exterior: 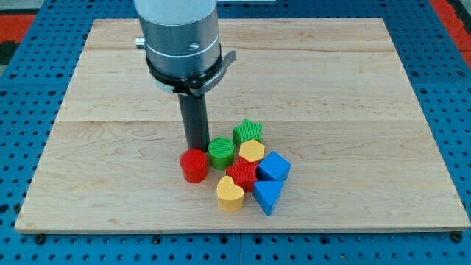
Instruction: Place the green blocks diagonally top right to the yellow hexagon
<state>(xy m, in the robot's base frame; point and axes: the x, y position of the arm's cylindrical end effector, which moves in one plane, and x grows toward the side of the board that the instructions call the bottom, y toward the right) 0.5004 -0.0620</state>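
Wooden bench (110, 110) — tip (196, 149) seemingly touching red cylinder (194, 165) and green cylinder (221, 153); green star (249, 132) sits beside yellow hexagon (252, 152); nothing is gripped.

Pale wooden board (353, 110), ridged plastic blocks (221, 153)

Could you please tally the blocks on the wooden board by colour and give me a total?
Green: 2, the green cylinder block and green star block
Red: 2, the red cylinder block and red star block
Yellow: 2, the yellow hexagon block and yellow heart block
Blue: 2, the blue cube block and blue triangle block
Total: 8
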